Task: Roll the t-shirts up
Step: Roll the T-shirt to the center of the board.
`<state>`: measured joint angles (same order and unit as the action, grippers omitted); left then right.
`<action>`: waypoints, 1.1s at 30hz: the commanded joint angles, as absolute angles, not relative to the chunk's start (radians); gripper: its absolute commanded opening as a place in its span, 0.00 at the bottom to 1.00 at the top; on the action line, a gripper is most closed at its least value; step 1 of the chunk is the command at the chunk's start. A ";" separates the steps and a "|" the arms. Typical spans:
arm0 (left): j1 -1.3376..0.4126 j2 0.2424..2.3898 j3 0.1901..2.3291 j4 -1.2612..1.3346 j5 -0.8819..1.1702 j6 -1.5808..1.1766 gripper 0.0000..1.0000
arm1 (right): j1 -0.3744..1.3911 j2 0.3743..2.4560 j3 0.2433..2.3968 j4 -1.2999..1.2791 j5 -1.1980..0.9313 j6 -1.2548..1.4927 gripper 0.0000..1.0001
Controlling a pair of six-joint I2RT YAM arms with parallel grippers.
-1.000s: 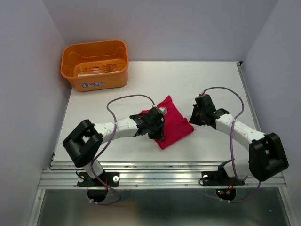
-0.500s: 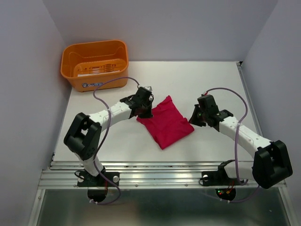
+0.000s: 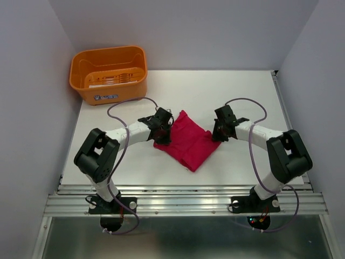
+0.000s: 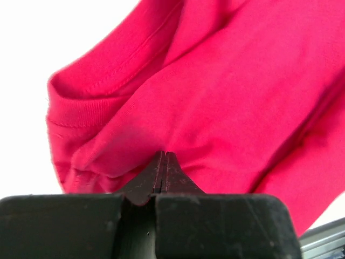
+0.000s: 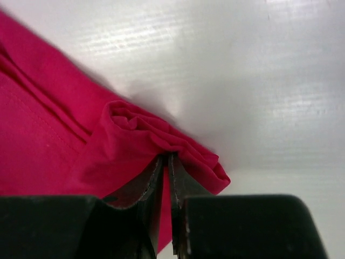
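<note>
The crimson-pink t-shirt (image 3: 187, 143) lies folded into a flat diamond-shaped bundle on the white table (image 3: 242, 91). My left gripper (image 3: 163, 134) is at its left edge. In the left wrist view the jaws (image 4: 163, 155) are pressed together with their tips resting on puckered fabric of the shirt (image 4: 226, 97) beside a ribbed hem. My right gripper (image 3: 217, 133) is at the shirt's right corner. In the right wrist view it (image 5: 166, 157) is shut and empty, pressed against a bunched fold of the shirt (image 5: 48, 145), with fabric showing between the fingers.
An orange basket (image 3: 129, 89) stands at the table's far left corner, well apart from the shirt. Grey walls close in the left, back and right. The arms' cables arc over the table on both sides of the shirt.
My left gripper has moved from on top of the shirt to its left edge. My right gripper has come down onto the right corner. The shirt has shifted slightly left.
</note>
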<state>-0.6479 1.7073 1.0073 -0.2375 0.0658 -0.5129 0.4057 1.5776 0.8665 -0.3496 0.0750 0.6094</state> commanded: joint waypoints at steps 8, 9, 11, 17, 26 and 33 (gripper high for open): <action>-0.701 1.439 1.152 -0.394 -0.181 -0.402 0.22 | 0.407 1.450 0.966 -0.360 0.152 0.583 0.32; -0.719 1.440 1.164 -0.420 -0.196 -0.393 0.31 | 0.391 1.425 0.945 -0.365 0.153 0.592 0.40; -0.799 1.448 1.196 -0.443 -0.225 -0.388 0.39 | 0.367 1.355 0.913 -0.371 0.138 0.606 0.52; -1.004 1.505 1.229 -0.477 -0.305 -0.379 0.58 | 0.270 1.194 0.741 -0.371 0.049 0.707 0.86; -1.270 1.663 1.272 -0.505 -0.429 -0.347 0.70 | 0.181 0.957 0.539 -0.383 -0.040 0.825 0.89; -1.362 1.779 1.319 -0.505 -0.501 -0.296 0.72 | 0.181 0.933 0.525 -0.396 -0.051 0.830 0.90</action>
<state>-1.3312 1.7523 1.2598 -0.4900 -0.4080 -0.3363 0.1890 0.9493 0.5217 -0.4038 -0.0277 0.8139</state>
